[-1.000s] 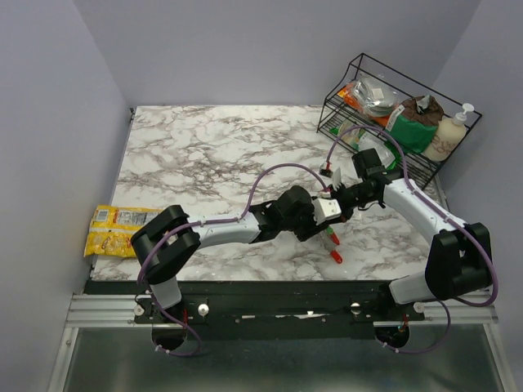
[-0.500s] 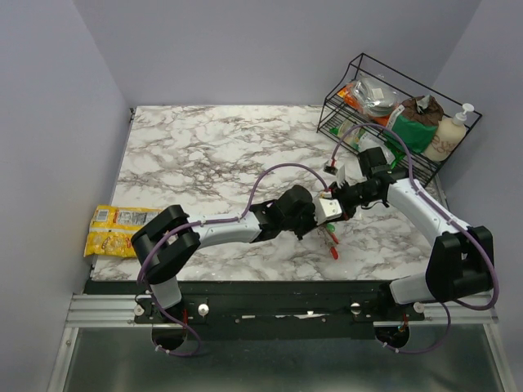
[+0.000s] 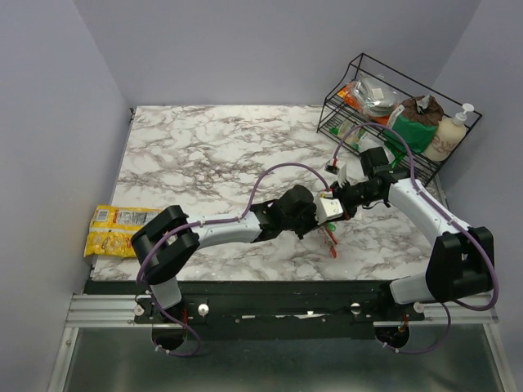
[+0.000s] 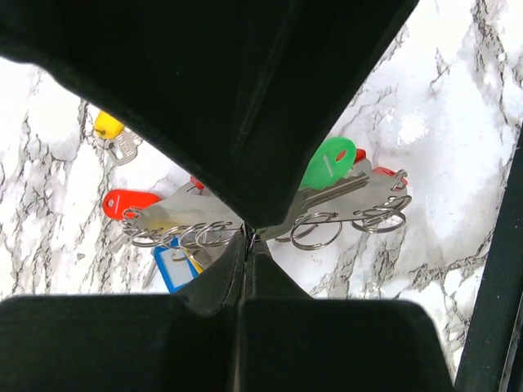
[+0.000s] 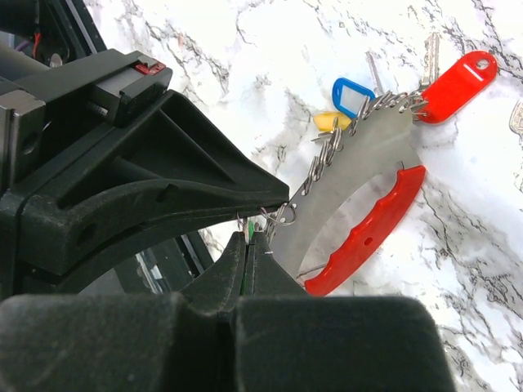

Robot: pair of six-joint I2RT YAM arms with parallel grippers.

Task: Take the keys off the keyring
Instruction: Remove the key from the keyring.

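The keyring [image 5: 372,216] hangs between our two grippers, over the near right of the marble table [image 3: 204,155].
Its keys [image 5: 455,79] crowd the grey arc on small rings. Our left gripper [image 4: 248,237] is clamped on that arc; our right gripper [image 5: 248,245] pinches the green key [image 4: 325,163].

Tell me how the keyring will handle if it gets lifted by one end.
The keyring should probably feel stiff: its body looks like a curved metal plate with a red grip. The keys would likely swing and jangle, since they hang from loose-looking split rings. Being flat, it seems unlikely to roll.
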